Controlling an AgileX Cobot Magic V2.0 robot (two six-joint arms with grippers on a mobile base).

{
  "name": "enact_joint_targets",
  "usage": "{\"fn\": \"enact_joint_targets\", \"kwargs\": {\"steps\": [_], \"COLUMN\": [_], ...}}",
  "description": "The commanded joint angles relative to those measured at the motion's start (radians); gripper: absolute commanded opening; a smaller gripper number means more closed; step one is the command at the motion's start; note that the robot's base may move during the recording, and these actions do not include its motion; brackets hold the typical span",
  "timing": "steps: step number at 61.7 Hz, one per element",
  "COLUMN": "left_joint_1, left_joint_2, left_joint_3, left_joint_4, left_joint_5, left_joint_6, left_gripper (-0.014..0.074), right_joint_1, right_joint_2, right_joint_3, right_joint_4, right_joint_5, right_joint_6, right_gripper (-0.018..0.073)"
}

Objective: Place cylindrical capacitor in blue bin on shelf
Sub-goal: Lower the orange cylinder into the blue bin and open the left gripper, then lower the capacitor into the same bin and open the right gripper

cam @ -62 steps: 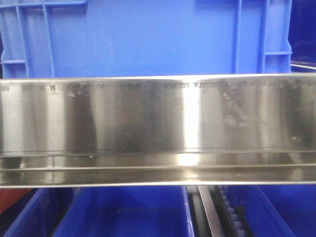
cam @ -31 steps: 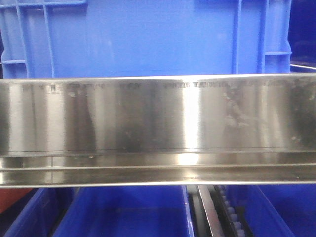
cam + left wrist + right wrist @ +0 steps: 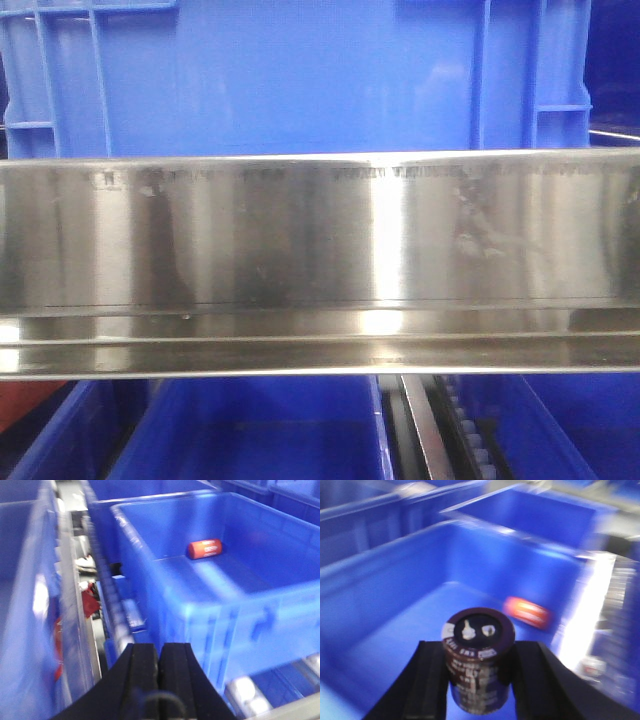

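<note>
right wrist view is showing the capacitor (image 3: 479, 667) standing upright, terminals up, pinched in the right gripper (image 3: 479, 650) and hanging over the floor of the blue bin (image 3: 395, 580); the left gripper (image 3: 160, 652) is idling, pads pressed together, empty.

Left gripper (image 3: 160, 652): jaws closed, black pads pressed flat together, nothing held between them. Right gripper (image 3: 479, 662): jaws clamped against both sides of the upright cylindrical capacitor (image 3: 479, 635).

Left end effector (image 3: 160, 650): matte black wedge fingers, thin dark cable; right end effector (image 3: 479, 652): black, angular.
</note>
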Motion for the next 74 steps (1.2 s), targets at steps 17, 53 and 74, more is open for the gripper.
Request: {"fn": "enact_joint_targets", "kwargs": {"steps": [17, 53, 74], "left_joint_1": [0.006, 0.006, 0.006], "left_joint_2": [-0.107, -0.107, -0.107], "left_joint_3": [0.034, 0.034, 0.034], "left_joint_4": [-0.004, -0.024, -0.024], "left_joint_5": [0.036, 0.067, 0.067], "left_joint_6": [-0.008, -0.008, -0.008], "left_gripper": [-0.0111, -0.0111, -0.0111], "right_joint_1": [0.036, 0.034, 0.034], "right_joint_2": [0.420, 0.563, 0.474], "right_joint_3": [-0.337, -0.372, -0.372], "right_joint_4": [-0.005, -0.005, -0.005], "right_joint_5": [0.235, 0.343, 0.311], "right_joint_6": [-0.009, -0.009, 0.031], "right_gripper": [-0.0153, 0.0574, 0.0333]}}
